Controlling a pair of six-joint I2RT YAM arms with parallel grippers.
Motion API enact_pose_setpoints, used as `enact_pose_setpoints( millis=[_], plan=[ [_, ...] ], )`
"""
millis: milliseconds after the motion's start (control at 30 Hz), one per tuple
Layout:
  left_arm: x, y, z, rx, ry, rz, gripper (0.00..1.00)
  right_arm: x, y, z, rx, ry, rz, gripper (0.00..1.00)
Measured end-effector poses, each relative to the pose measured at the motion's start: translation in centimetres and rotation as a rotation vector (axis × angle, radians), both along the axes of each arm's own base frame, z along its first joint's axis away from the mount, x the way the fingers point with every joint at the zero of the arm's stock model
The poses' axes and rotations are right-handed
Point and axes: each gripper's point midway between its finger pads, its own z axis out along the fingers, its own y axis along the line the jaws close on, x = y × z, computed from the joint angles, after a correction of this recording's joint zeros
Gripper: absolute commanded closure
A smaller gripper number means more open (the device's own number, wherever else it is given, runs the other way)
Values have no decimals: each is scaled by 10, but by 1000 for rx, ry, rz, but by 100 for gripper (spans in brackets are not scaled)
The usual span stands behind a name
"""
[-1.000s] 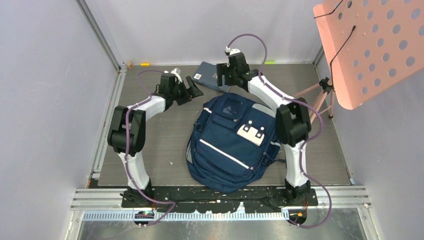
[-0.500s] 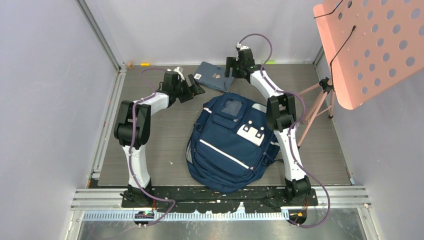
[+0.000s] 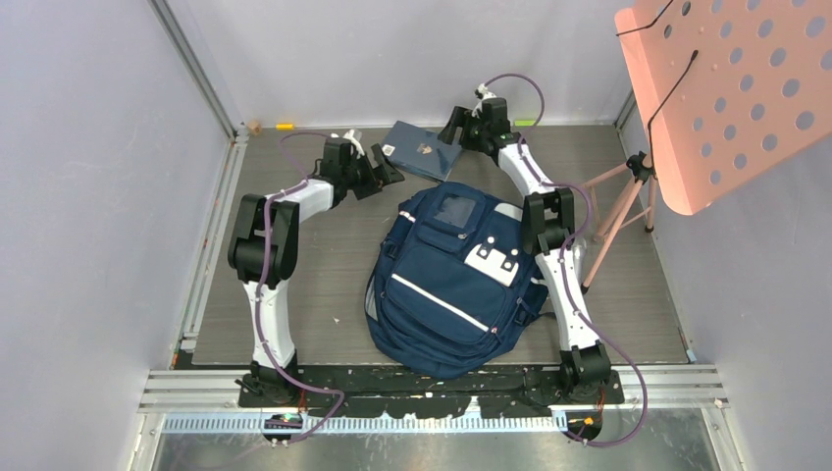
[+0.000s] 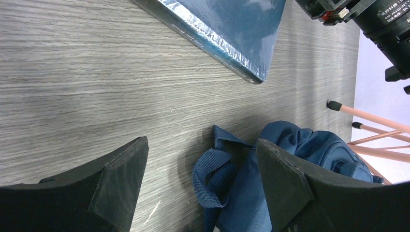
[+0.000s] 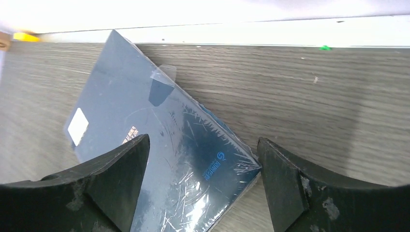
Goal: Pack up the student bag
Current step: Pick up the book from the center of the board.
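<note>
Student bag [image 3: 456, 285] flat, front up, mid table [image 3: 304, 285], top toward far edge. Wrapped book [image 3: 422, 149] at far edge, just beyond it. Right gripper [image 5: 203, 179] jaws apart over book, likely lining up pick. Left gripper [image 4: 203, 179] jaws apart, empty, by bag top, probably to steady it.

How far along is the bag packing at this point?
Done: nothing visibly packed; the navy blue fabric backpack lies front-up. In hand: the open left gripper and open right gripper flank the dark blue shrink-wrapped book, neither gripping it. Remaining: grasp the book and get it into the backpack.
</note>
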Motion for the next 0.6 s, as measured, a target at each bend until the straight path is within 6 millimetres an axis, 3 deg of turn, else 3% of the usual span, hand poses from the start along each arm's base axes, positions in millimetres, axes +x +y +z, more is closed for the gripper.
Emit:
enact_pose_setpoints(
  millis=[167, 333, 467, 600],
  plan=[
    [1, 1, 0, -2, -2, 0, 17, -4, 13, 3, 92, -10, 99, 21],
    [3, 9, 0, -7, -14, 15, 17, -25, 41, -2, 140, 24, 213, 29],
    [-15, 30, -16, 4, 21, 51, 17, -47, 71, -3, 142, 27, 309, 32],
    [-38, 59, -24, 19, 59, 106, 16, -84, 115, -5, 106, 57, 424, 35]
  ],
)
